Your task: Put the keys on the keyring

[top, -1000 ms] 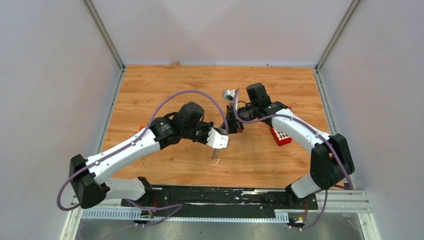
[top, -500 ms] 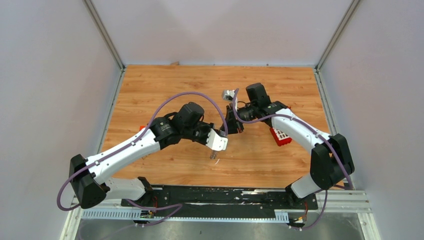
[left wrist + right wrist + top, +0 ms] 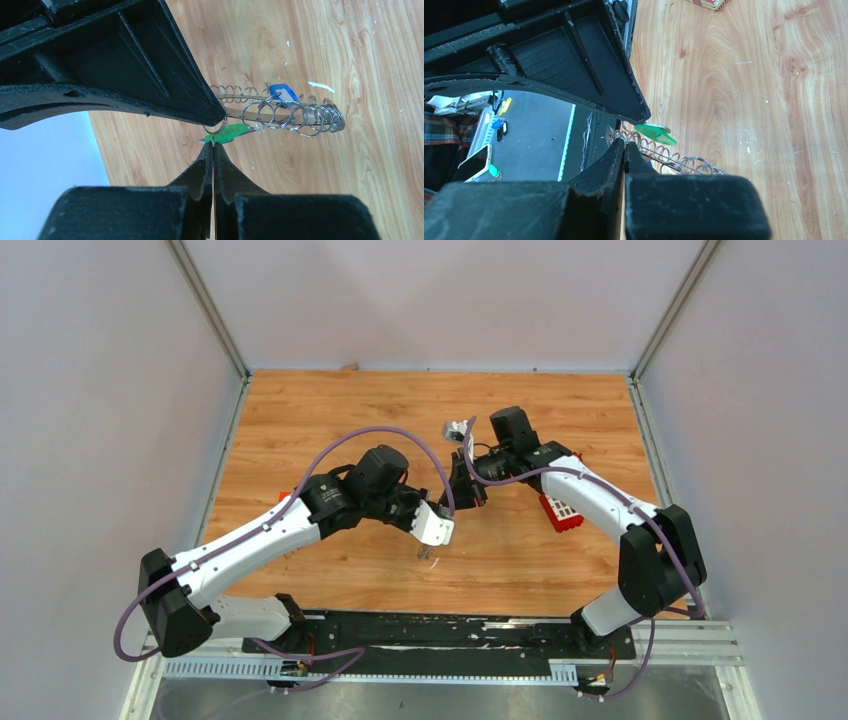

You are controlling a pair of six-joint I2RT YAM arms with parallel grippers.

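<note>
left gripper (image 3: 212, 150) shut, keyring (image 3: 270, 114) dangling

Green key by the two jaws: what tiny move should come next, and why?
Probably ease the green key a touch toward the keyring, without opening either grip. The left gripper and right gripper both have their jaws shut, tips meeting right at the key, and the keyring's small rings lie just beside it, so only a fine slide seems left.

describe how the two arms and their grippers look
The left arm and right arm have white links with black joints and bases; a purple cable loops along each. The left gripper and right gripper have black, ribbed, tapering fingers.
</note>
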